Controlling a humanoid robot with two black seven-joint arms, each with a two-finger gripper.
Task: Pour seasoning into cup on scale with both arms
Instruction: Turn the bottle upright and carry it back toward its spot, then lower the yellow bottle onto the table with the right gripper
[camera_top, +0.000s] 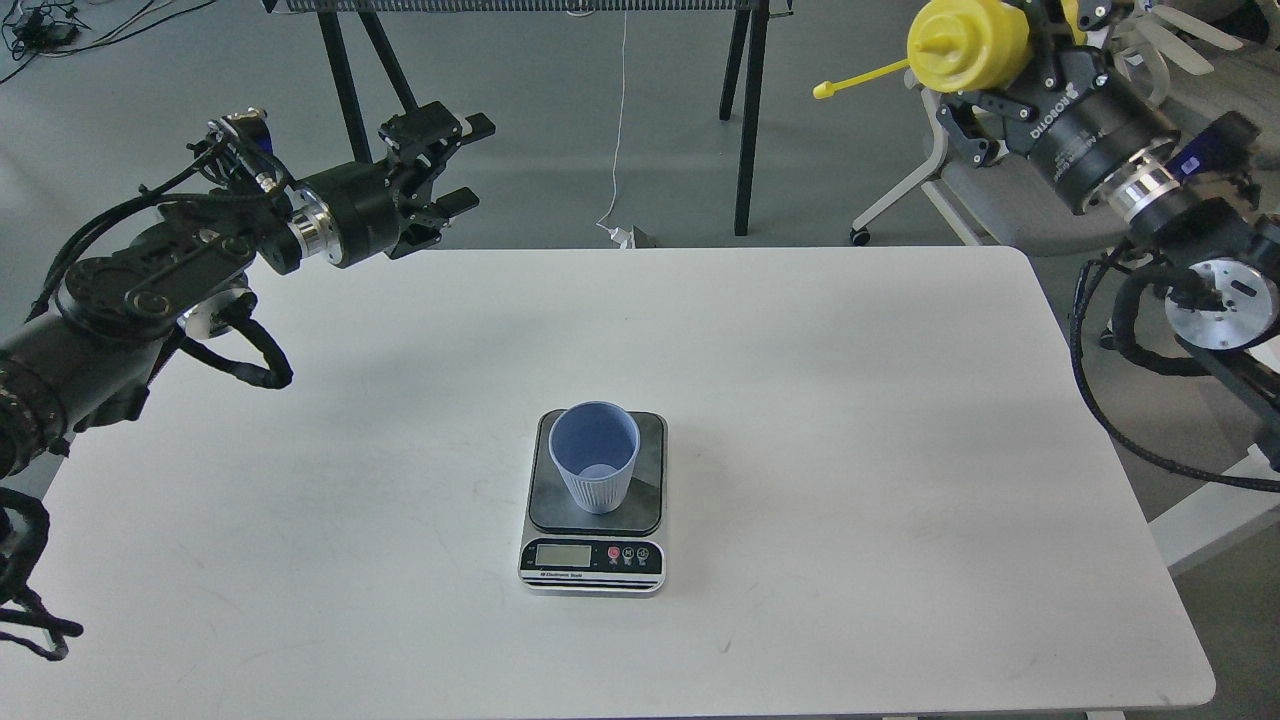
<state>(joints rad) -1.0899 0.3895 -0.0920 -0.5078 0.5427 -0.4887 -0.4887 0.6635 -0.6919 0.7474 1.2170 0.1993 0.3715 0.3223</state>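
One table (900, 420), white with rounded corners, carries one scale (594, 505) and one cup (594, 455). The scale lies near the middle of the tabletop, slightly toward the front edge, its display and three round buttons facing the viewer. The light-blue cup stands upright on the dark platform, mouth open upward.

Two arms are in view. The left gripper (455, 165) hangs above the floor just past the table's far-left edge, its two fingers spread apart and grasping nothing. The right gripper (985, 75) sits high beyond the far-right corner, clenched around one yellow bottle (968, 42); the bottle's nozzle points toward the viewer and its tethered cap (823, 90) sticks out to the left. The bottle is well apart from the cup, and off the table.

The tabletop is bare on every side of the scale, with wide room to left, right and back. Behind the far edge stand black stand legs (745, 120); a chair base (900, 195) lies beneath the right gripper.
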